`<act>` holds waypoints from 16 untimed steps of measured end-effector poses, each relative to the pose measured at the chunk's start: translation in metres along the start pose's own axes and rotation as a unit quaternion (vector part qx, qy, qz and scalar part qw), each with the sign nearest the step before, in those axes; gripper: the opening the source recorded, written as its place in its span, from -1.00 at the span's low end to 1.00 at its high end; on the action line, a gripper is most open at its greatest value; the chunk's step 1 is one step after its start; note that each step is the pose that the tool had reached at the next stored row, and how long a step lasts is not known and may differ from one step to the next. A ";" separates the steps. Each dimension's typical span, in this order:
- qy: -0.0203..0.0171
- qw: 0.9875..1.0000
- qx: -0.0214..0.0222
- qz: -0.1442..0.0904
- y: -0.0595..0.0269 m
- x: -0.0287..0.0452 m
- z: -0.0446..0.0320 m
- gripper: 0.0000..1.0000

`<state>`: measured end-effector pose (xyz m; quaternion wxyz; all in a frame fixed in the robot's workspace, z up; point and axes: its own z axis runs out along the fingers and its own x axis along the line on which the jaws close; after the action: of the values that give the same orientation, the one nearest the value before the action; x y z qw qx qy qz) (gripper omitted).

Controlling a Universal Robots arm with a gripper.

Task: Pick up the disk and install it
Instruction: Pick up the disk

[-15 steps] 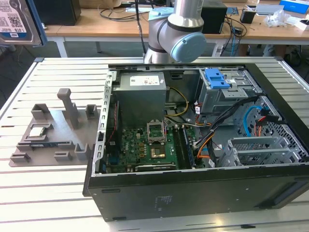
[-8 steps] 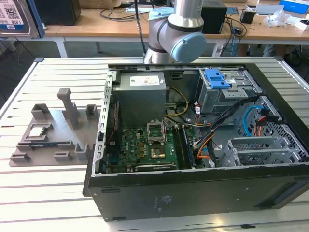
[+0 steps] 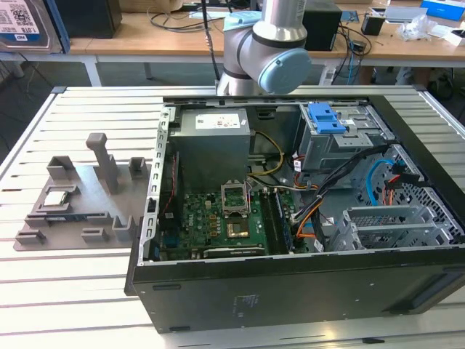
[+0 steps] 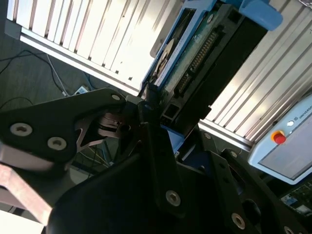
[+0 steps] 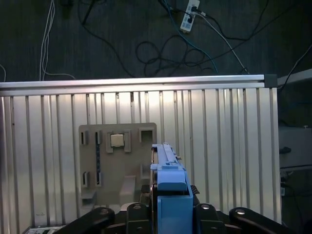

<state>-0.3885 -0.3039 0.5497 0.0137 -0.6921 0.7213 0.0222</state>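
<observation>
Slatted metal table point(image 3: 65, 291); dark floor point(image 5: 97, 39) strewn with cables point(image 5: 161, 53); wooden desk point(image 3: 131, 42) behind.

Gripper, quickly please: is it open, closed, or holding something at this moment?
Gripper: closed on the disk, which stands edge-on between its fingers in both wrist views.

The disk point(image 4: 195, 53) sits edge-on in my gripper point(image 4: 163, 114), so I can't make out its label. Its end farthest from the gripper runs off the second wrist view, its gripped end off the first wrist view.
</observation>
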 end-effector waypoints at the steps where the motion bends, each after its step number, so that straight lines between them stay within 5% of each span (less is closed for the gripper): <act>1: 0.000 1.000 0.000 0.000 -0.0025 -0.0001 0.0000 -0.26; 16: 0.001 1.000 -0.003 0.000 -0.0632 -0.0026 -0.0007 -0.26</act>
<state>-0.3253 -0.3039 0.5497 0.0105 -0.6920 0.7214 0.0234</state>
